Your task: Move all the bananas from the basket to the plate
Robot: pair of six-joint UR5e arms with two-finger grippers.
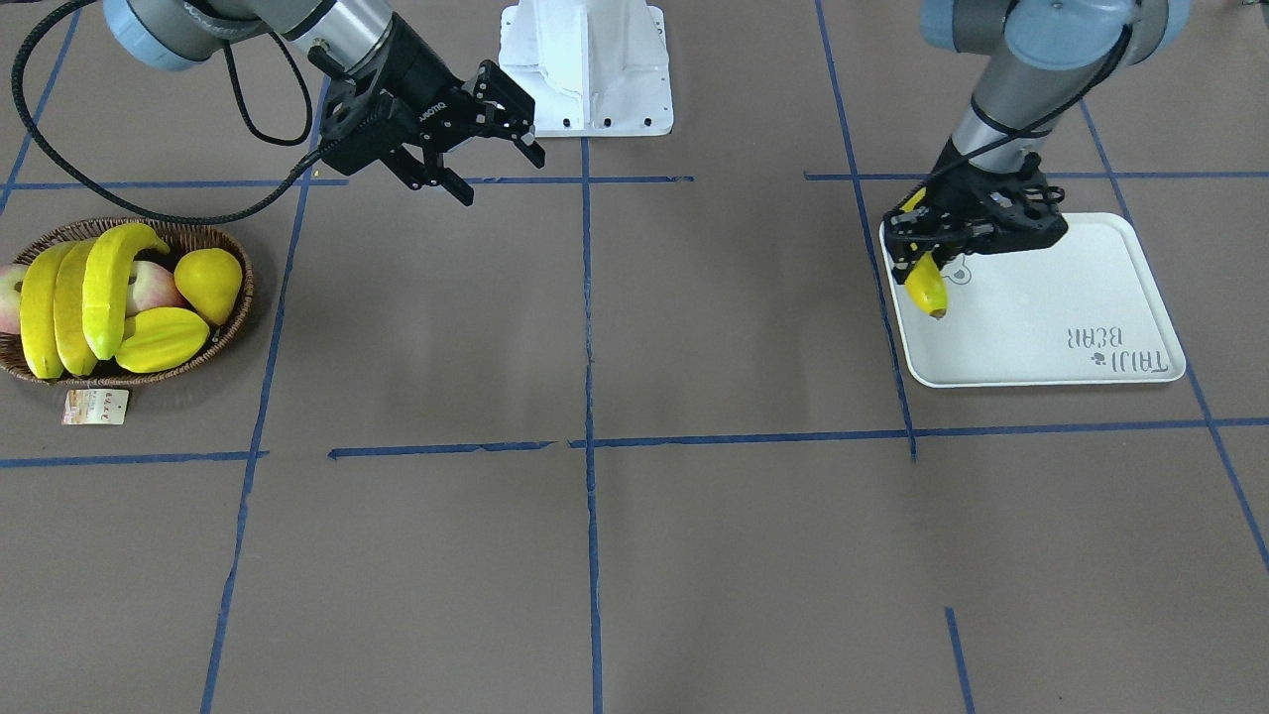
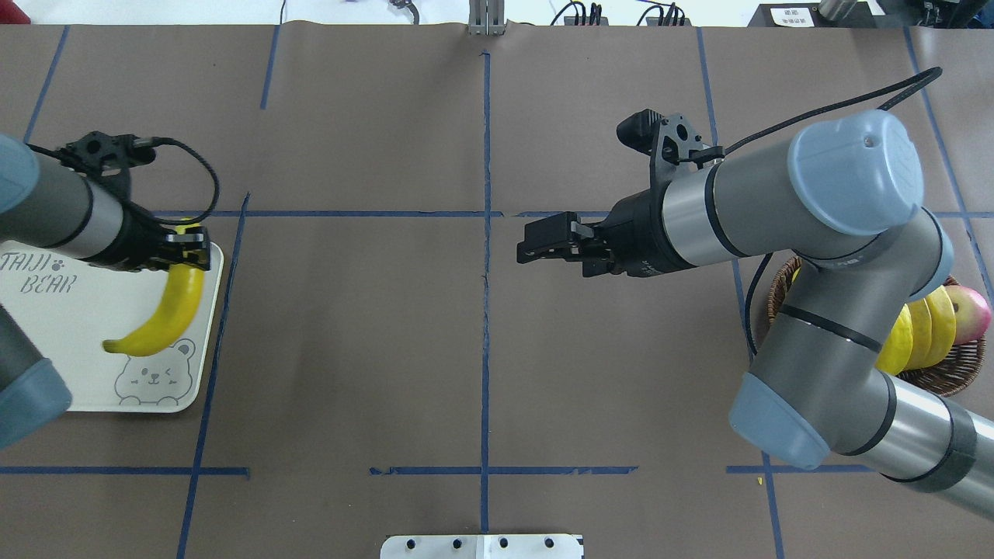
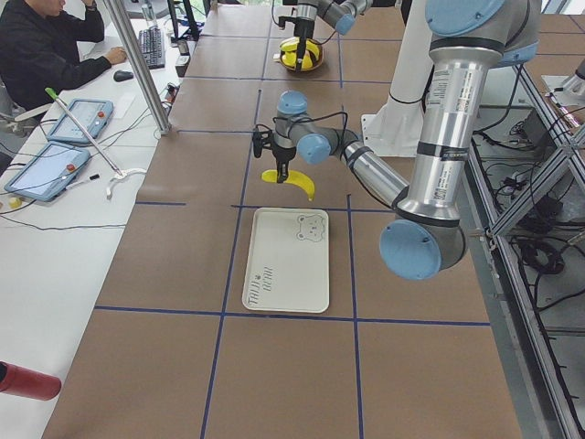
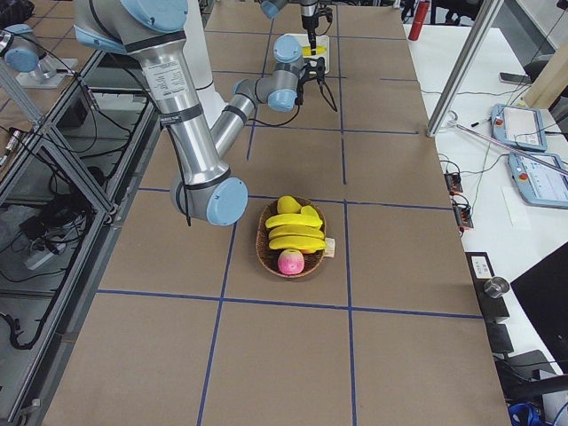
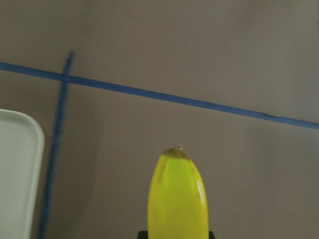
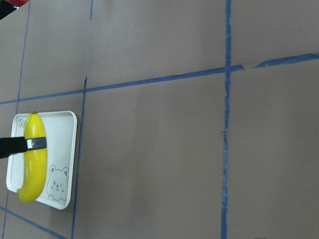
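Bananas in wicker basket

A robotics lab: a brown-covered table gridded with blue tape, an operator seated at a white desk holding 2 teach pendants, and an aluminium post.

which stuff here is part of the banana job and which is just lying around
Job: held banana, left gripper, three basket bananas, basket, plate.
Lying about: yellow pear, starfruit, apples, paper tag.
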